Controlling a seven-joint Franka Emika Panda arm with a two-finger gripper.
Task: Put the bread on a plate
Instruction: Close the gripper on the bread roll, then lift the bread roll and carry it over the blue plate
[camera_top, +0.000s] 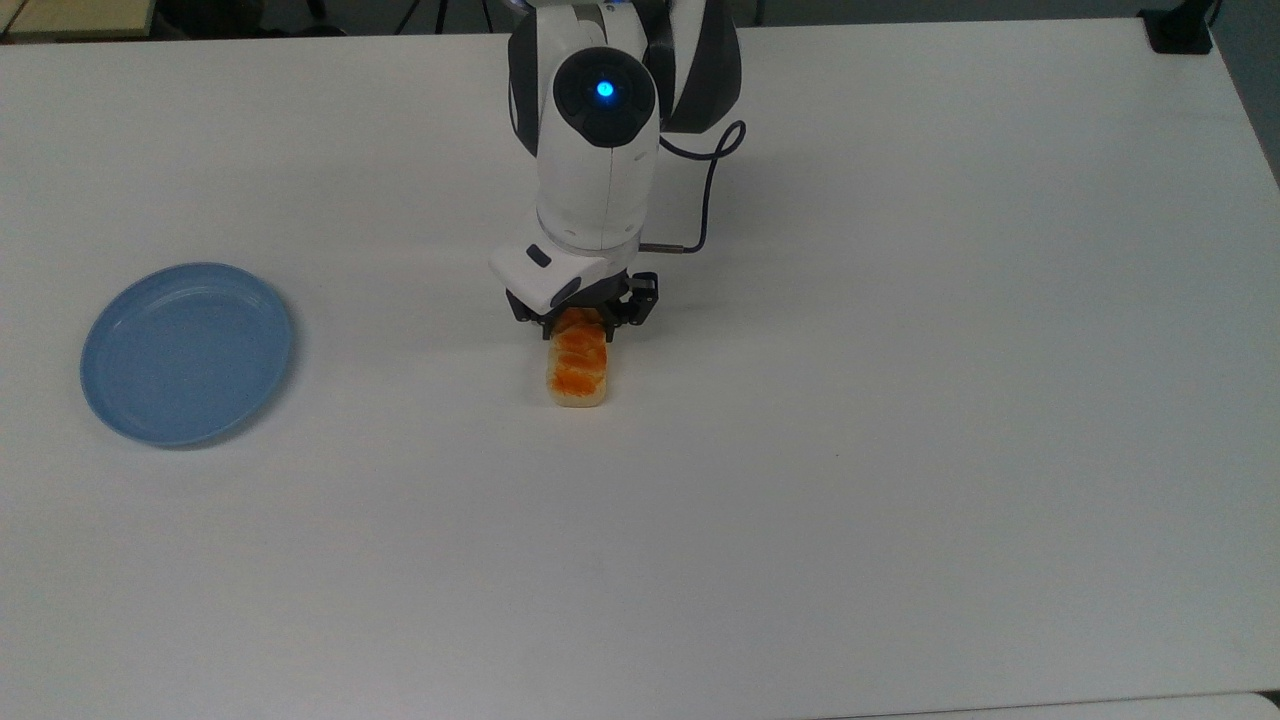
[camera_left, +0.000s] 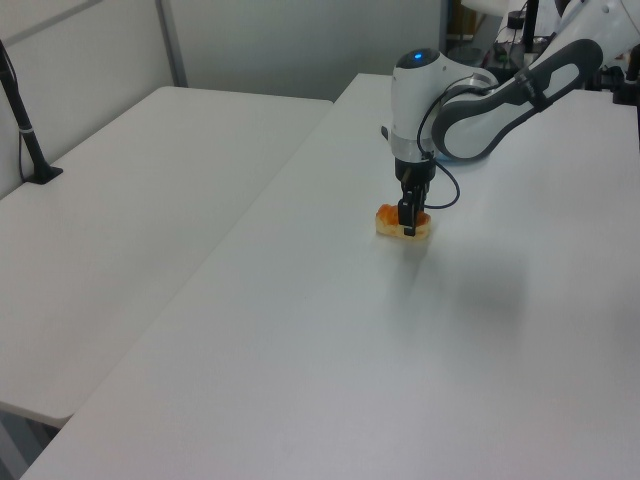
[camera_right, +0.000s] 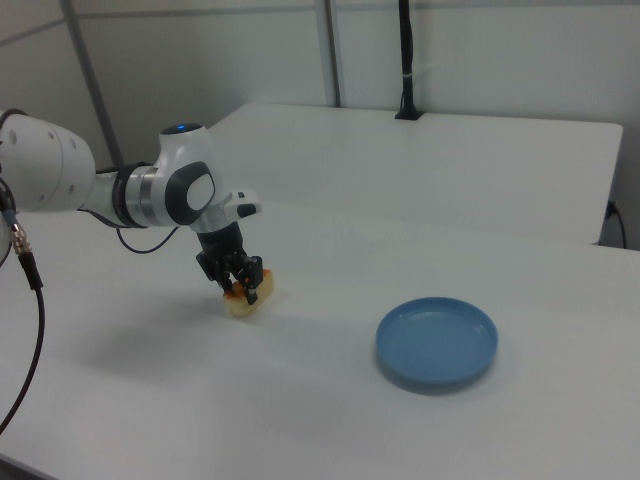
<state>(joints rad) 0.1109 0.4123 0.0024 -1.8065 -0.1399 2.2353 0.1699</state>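
The bread (camera_top: 578, 375), an orange-brown glazed loaf with pale sides, lies on the white table near the middle of the top view, pointing away from the arm. My gripper (camera_top: 578, 322) is down over the loaf's end nearest the arm, its black fingers pressed against both sides of it. The loaf still rests on the table. In the right view the gripper (camera_right: 245, 285) sits on the bread (camera_right: 240, 305), and in the left view the gripper (camera_left: 408, 222) covers the middle of the bread (camera_left: 385, 222). The light-blue plate (camera_top: 185, 350) lies bare at the top view's far left, well apart, also seen as the plate (camera_right: 437, 340).
A black cable (camera_top: 710, 180) loops off the wrist. A black clamp (camera_top: 1180, 30) sits at the table's top right corner in the top view. A second white table (camera_left: 130, 200) adjoins, carrying a black post (camera_left: 25, 130).
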